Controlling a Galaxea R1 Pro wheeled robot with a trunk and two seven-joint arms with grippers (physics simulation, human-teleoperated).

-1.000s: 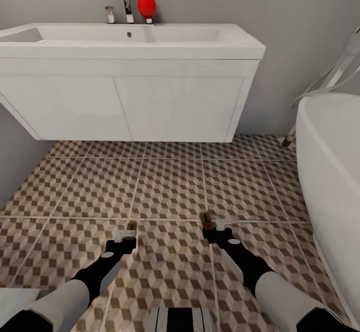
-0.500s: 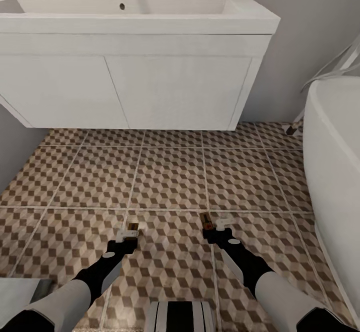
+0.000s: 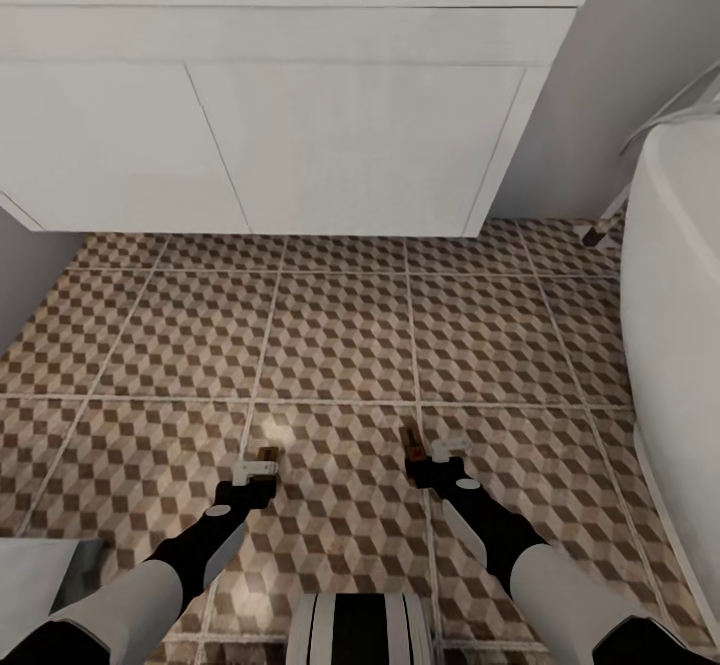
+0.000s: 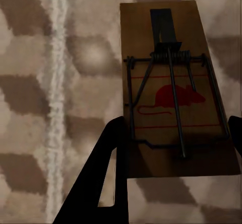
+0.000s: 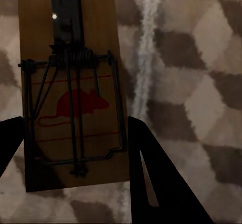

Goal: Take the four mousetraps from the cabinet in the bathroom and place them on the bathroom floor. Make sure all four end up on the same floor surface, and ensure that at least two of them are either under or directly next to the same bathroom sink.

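The bathroom floor [image 3: 340, 345] spreads tiled and bare ahead, running under the white vanity of the bathroom sink [image 3: 300, 95], with a bathtub [image 3: 680, 275] alongside. Each arm carries one mousetrap low over the tiles: the left gripper [image 3: 256, 473] is clamped on a mousetrap [image 4: 174, 90], the right gripper [image 3: 432, 453] on another mousetrap [image 5: 70, 90]. Judging from this, both should go down flat, close beneath the vanity's front edge, lowered to the tiles before the fingers part.
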